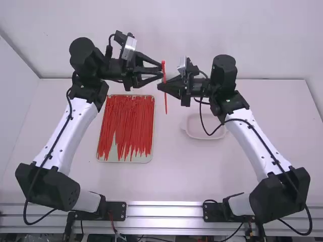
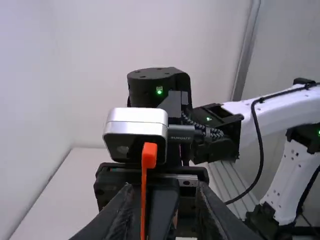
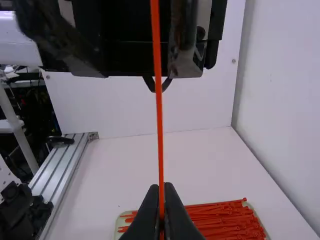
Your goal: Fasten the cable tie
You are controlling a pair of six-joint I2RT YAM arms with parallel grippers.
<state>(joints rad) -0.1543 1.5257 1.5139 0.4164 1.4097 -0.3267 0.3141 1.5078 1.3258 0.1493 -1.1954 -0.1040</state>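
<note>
A red cable tie (image 1: 165, 93) hangs upright in the air above the table's far middle, its head (image 2: 149, 152) at the top. My right gripper (image 1: 162, 86) is shut on the tie's strap (image 3: 159, 125), which rises straight from its fingertips (image 3: 161, 192). My left gripper (image 1: 161, 74) faces it from the left, just under the tie's head. Its fingers (image 2: 125, 210) stand apart on either side of the strap, which runs closer to one finger. Behind the strap the left wrist view looks at the right arm's wrist camera (image 2: 136, 132).
A tray (image 1: 126, 157) of several red cable ties (image 3: 215, 215) lies on the table's left middle. A white dish (image 1: 202, 132) sits right of the middle, under the right arm. White walls close in the table at the back and left.
</note>
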